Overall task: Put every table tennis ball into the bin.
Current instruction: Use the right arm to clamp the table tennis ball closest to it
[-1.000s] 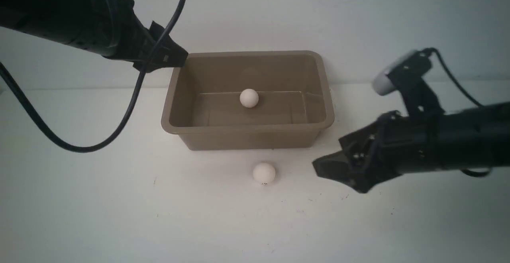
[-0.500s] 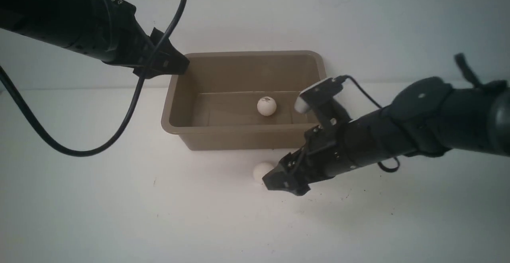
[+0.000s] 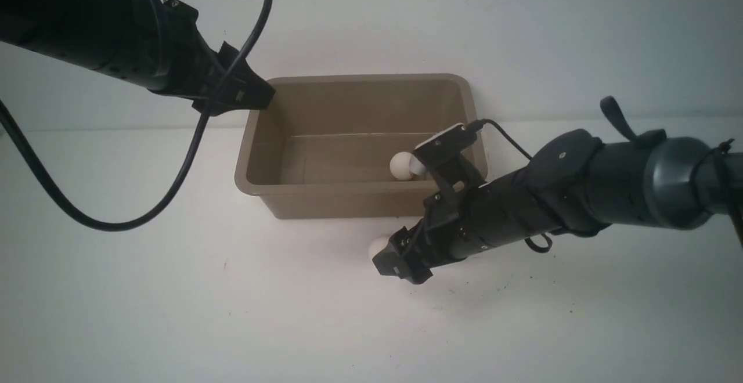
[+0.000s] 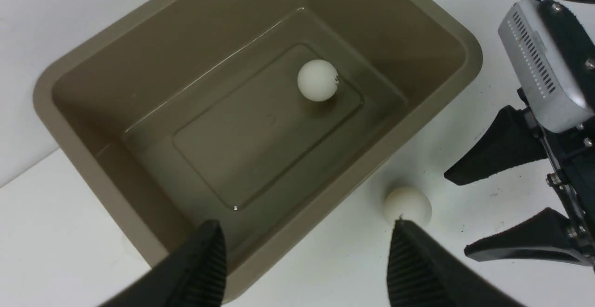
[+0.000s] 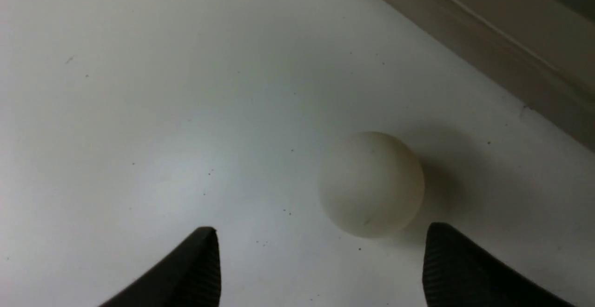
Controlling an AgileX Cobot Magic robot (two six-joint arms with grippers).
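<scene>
The taupe bin (image 3: 360, 202) stands at the back middle of the white table. One table tennis ball (image 3: 399, 166) lies on its floor near the right end, also clear in the left wrist view (image 4: 317, 80). A second ball (image 3: 377, 246) rests on the table just in front of the bin. My right gripper (image 3: 397, 267) is low beside it, open. In the right wrist view that ball (image 5: 372, 183) sits just ahead of the fingertips, untouched. My left gripper (image 3: 260, 90) hovers open and empty over the bin's back left corner.
The left arm's black cable (image 3: 116, 220) loops down over the table at the left. The right arm's wrist camera (image 3: 441, 142) overlaps the bin's right end in the front view. A white wall rises right behind the bin.
My right arm has swung left and down to the ball on the table. The ball inside the bin has rolled to the right. The left arm has barely moved.
</scene>
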